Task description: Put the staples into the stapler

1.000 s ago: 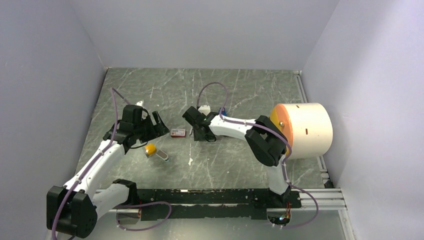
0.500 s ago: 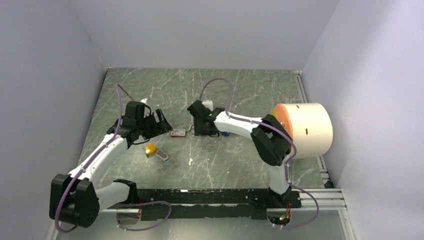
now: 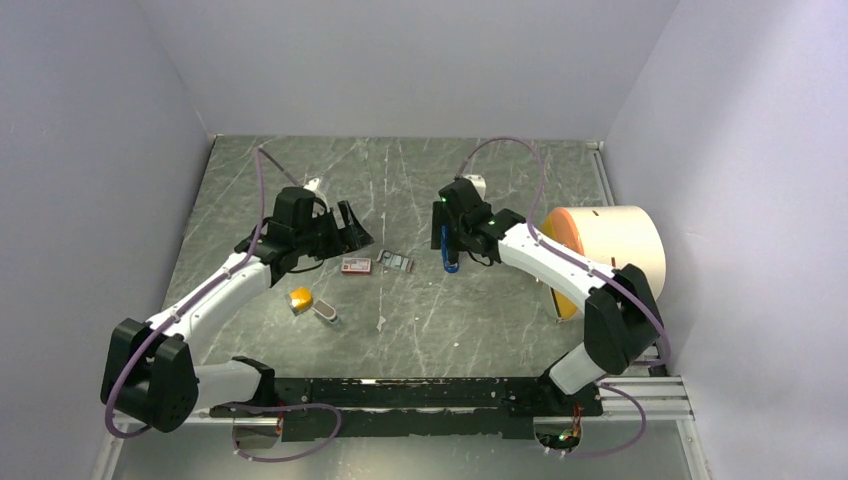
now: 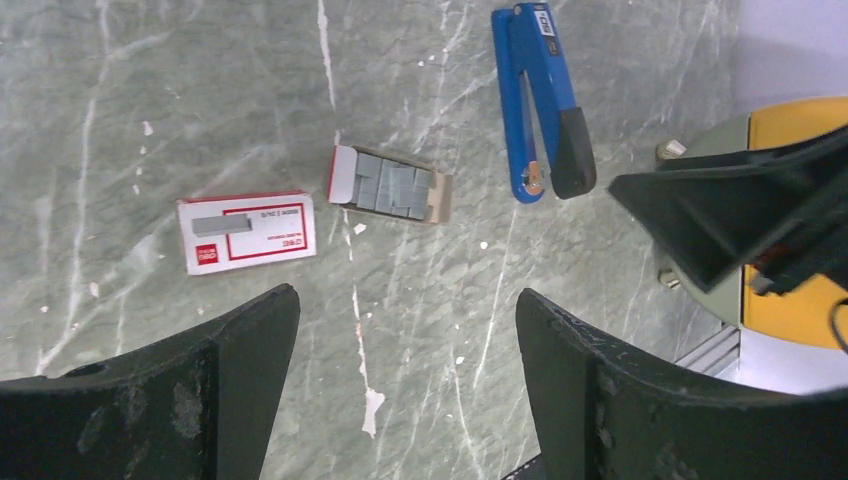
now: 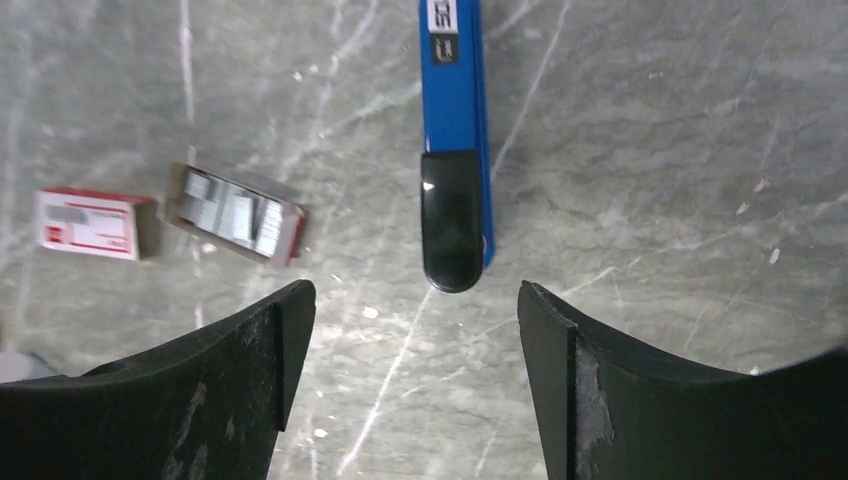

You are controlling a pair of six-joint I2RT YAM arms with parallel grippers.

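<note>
A small grey tray [image 4: 441, 201] holds silvery staple strips [image 4: 395, 188]; the slim blue stapler [image 5: 452, 130] lies just beyond the spread right claw [image 5: 415, 295]; the left claw [image 4: 407, 298] is spread too.

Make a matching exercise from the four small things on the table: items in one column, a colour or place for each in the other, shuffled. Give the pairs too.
Column A
1. stapler
2. cardboard box
3. tray
4. small block

Column B
a. orange-yellow, lying apart from the rest, nearer the arms' bases
b. blue with a black end
c. red and white
d. holds the grey staples, lies between the box and the stapler

Pairs: 1-b, 2-c, 3-d, 4-a
</note>
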